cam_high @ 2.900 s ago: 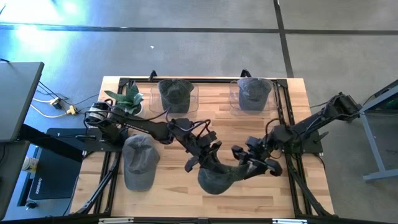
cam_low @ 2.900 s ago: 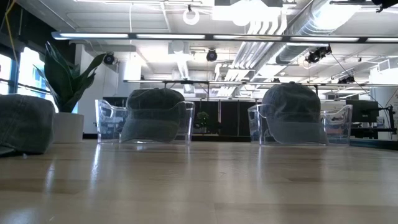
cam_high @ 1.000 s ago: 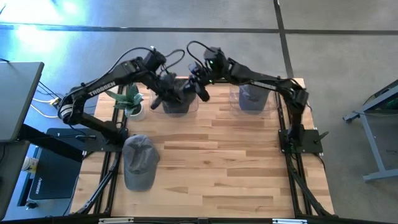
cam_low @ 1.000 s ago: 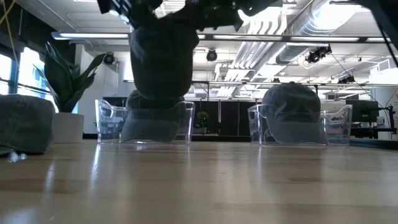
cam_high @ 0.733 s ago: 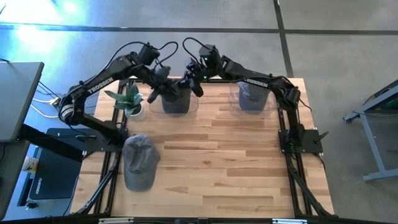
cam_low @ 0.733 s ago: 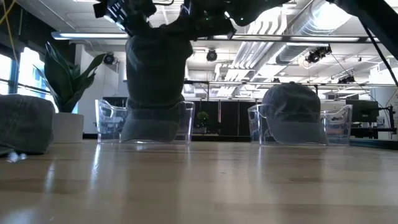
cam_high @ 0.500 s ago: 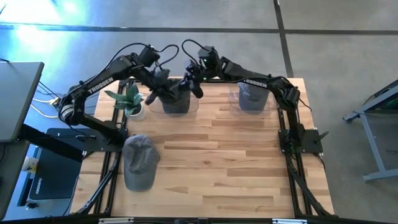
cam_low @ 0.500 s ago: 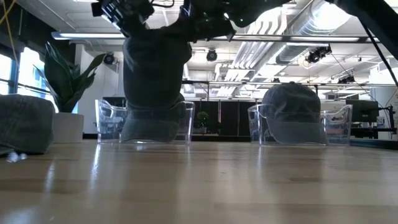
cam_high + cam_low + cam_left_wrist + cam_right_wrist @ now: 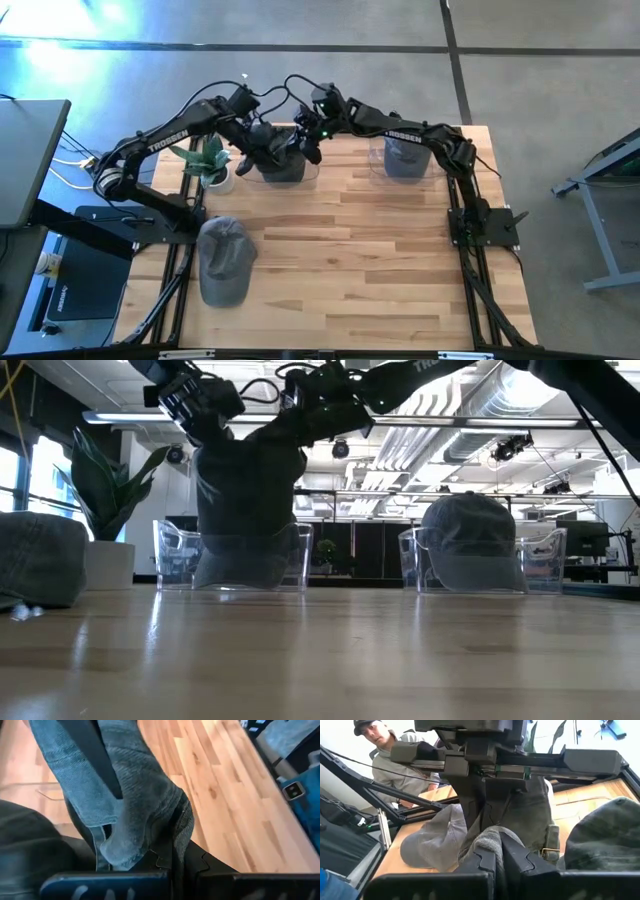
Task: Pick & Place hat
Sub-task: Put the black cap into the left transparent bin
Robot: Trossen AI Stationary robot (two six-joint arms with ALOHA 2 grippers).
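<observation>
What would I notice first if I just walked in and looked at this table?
Probably the two robot arms meeting at the far edge, the left end effector and right end effector both pinching one grey hat above a clear bin that already holds a hat. Then the spare hat lying on the table's near-left side.

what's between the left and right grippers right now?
The gray hat, stretched between left gripper and right gripper, both pinching its fabric over the left clear bin. Low view shows it best.

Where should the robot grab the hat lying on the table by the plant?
Probably the brim of the loose hat, coming from above. It lies flat with the brim toward the table's front edge, and that thin flat part fits a pincer better than the rounded top.
</observation>
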